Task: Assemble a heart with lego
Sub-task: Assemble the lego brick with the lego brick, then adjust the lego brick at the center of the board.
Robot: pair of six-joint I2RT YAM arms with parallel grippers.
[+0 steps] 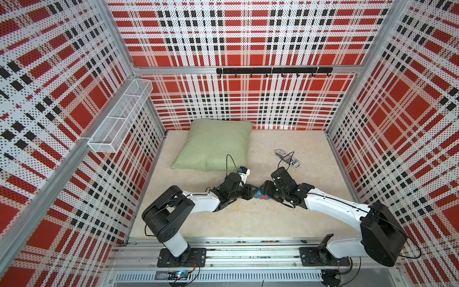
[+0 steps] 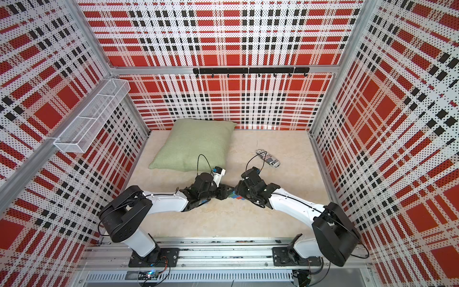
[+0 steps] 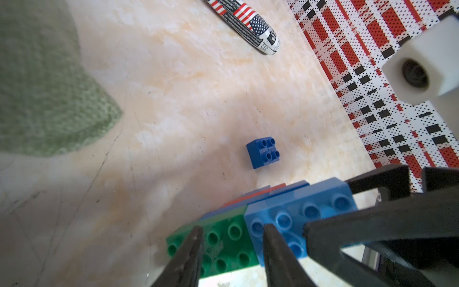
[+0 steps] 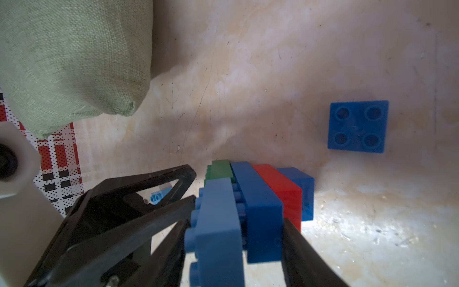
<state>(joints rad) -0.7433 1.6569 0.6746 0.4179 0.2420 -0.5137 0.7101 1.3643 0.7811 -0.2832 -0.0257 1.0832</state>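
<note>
The heart [image 4: 258, 211], a cluster of joined lego, is held up above the cream mat between both arms; in both top views only a sliver [image 1: 260, 197] [image 2: 237, 197] shows. It stacks a light blue and a green brick, then dark blue, red and dark blue. My right gripper [image 4: 234, 223] sits around the light blue and dark blue layers, with a gap and studs showing between them. My left gripper [image 3: 232, 227] stands slightly open. Its fingertips [image 3: 197, 233] rest on the studded face of the green and light blue bricks, and nothing is clasped between them. A loose dark blue square brick [image 3: 263, 152] [image 4: 357, 126] lies nearby.
A green pillow [image 1: 213, 146] lies at the back left of the mat. A rolled flag-print paper [image 1: 288, 159] lies behind the right arm. A small light blue brick [image 4: 160, 196] shows behind the left gripper. A wire basket [image 1: 119, 119] and a hook rail [image 1: 273, 70] hang on the walls.
</note>
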